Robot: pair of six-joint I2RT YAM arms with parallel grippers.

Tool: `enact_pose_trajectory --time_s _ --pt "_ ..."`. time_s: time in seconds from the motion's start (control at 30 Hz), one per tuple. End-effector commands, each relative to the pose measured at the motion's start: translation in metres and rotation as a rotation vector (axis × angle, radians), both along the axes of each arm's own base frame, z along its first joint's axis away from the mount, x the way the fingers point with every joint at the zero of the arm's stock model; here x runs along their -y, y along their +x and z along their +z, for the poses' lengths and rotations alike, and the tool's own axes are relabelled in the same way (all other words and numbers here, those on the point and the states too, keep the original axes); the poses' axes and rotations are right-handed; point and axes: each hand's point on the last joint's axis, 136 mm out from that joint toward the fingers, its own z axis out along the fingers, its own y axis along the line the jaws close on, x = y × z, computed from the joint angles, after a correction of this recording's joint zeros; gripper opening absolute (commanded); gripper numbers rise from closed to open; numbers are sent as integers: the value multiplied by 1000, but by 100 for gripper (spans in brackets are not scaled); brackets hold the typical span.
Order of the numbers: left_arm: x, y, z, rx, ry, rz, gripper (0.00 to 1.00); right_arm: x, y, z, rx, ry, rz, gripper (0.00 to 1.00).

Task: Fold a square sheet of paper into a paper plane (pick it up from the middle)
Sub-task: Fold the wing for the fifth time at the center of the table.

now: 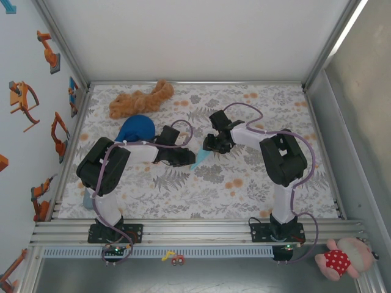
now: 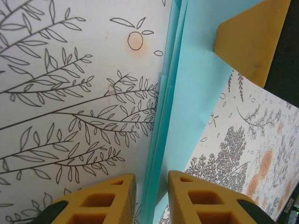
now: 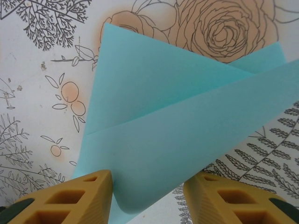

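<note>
Yellow ribbed fingers [image 2: 98, 205] of the left gripper [image 2: 152, 182] are set narrowly about the stacked edges of one folded paper [image 2: 196, 116]; whether it is pinched cannot be told. At the right gripper [image 3: 148, 175], the second of two, the jaws are spread, with the paper's smooth curled flap between them. The paper is found mid-table on the flowered cloth [image 1: 244, 183], with open room on the near side. One blue dome [image 1: 135, 128] and one tan plush toy [image 1: 140, 99] are seen beyond the left arm.
</note>
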Motion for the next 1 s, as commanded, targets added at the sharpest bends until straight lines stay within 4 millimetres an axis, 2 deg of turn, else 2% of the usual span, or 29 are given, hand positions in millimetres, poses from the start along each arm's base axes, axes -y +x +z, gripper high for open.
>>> enact_pose_trajectory --time_s 0.0,0.17,0.27,0.47,0.67,0.87,0.97 --pt "-16 -18 -40 -65 136 -18 26 35 -29 -71 -144 -179 -16 46" --pt "-17 -21 -42 -70 147 -25 25 33 -30 -75 -156 -178 -8 45" --pt "-17 -19 -36 -57 143 -24 25 33 -30 -76 -161 -180 3 45" --pt "-14 -7 2 51 116 -12 29 33 -30 -75 -159 -185 19 50" --pt "-16 1 30 145 110 20 30 34 -31 -78 -172 -194 22 50" --pt "10 1 52 177 -13 -17 27 33 -31 -80 -178 -196 24 51" --pt "22 1 50 157 -50 -33 24 33 -31 -80 -179 -195 27 53"
